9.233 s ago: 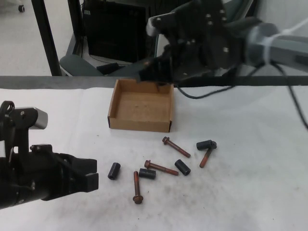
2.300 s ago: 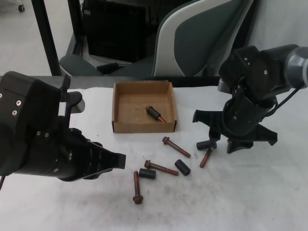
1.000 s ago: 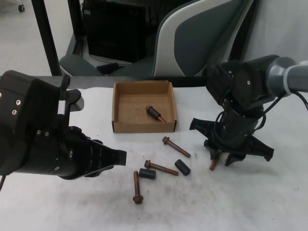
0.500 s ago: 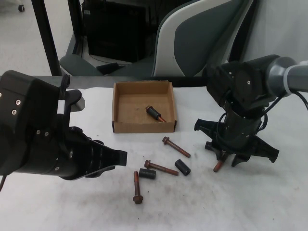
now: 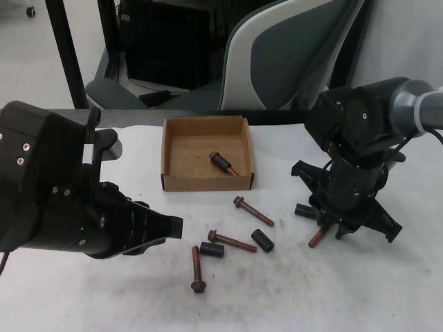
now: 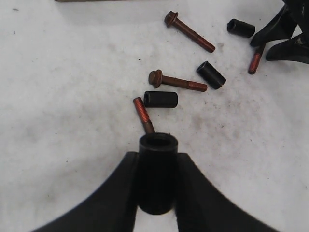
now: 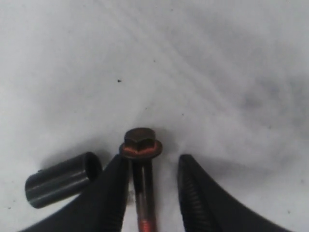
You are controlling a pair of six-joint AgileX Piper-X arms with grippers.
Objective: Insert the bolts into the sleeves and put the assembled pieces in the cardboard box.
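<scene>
The left gripper (image 6: 158,155) is clenched on a black sleeve (image 6: 157,186), with 3 loose bolts (image 6: 177,82) and 3 loose sleeves (image 6: 161,99) just ahead. Farther off, the right gripper (image 7: 154,164) stands released astride a rust-red bolt (image 7: 143,186); beyond, the cardboard box (image 5: 205,182) holds 1 assembled piece (image 5: 221,161).

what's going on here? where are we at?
The left gripper holds a black sleeve above the bench. The right gripper is down at the bench, open around a bolt. One assembled piece lies in the cardboard box. Three other bolts and three loose sleeves lie on the bench.
</scene>
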